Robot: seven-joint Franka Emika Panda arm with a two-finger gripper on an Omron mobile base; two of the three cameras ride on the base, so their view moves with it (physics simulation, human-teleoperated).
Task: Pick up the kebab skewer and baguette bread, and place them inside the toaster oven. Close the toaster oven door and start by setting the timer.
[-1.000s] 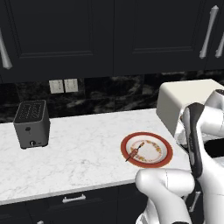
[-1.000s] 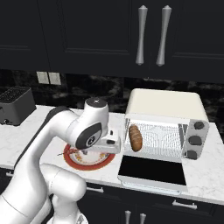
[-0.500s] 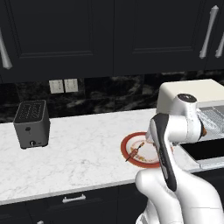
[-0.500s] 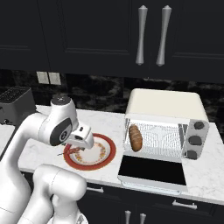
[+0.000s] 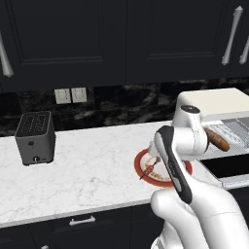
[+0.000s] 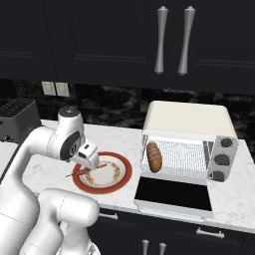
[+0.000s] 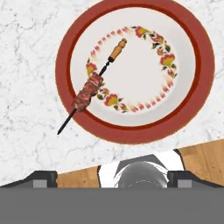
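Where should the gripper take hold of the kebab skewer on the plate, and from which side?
Probably from above, at the meat chunks of the kebab skewer: it lies flat across the plate rim, and its stick is thin. The open gripper should close across the stick.

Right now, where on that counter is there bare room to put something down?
The marble between the slot toaster and the plate lies bare. It gets crowded near the toaster oven: plate with kebab skewer, gripper above, and the lowered toaster oven door.
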